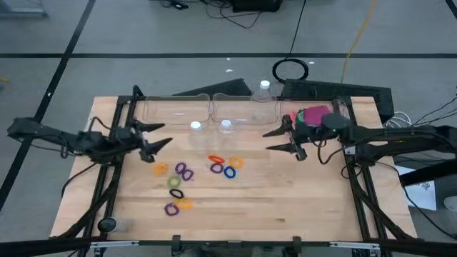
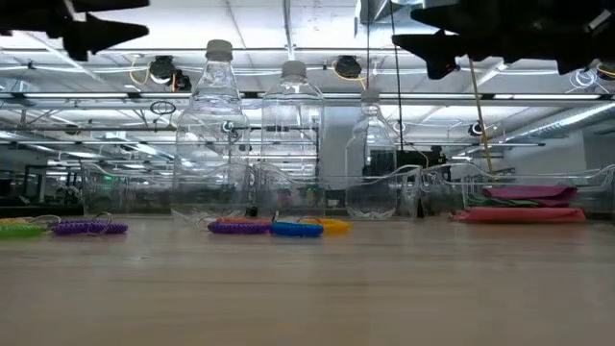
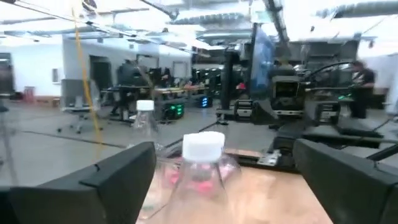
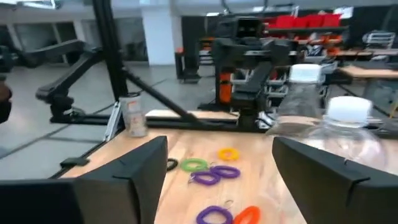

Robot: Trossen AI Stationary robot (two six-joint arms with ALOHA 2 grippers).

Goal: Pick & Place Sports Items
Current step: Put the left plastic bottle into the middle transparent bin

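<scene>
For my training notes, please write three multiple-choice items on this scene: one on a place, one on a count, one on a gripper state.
1. Where do the flat pink pieces lie?
A. beside the right gripper
B. under the left gripper
C. at the table's near edge

2. How many clear bottles stand on the table?
A. one
B. three
C. five

3. How is the left gripper?
A. shut on a ring
B. shut on a bottle
C. open, holding nothing

Answers: 1 A, the high view shows them by the right arm. 2 B, the low view shows three. 3 C, its fingers stand apart.
</scene>
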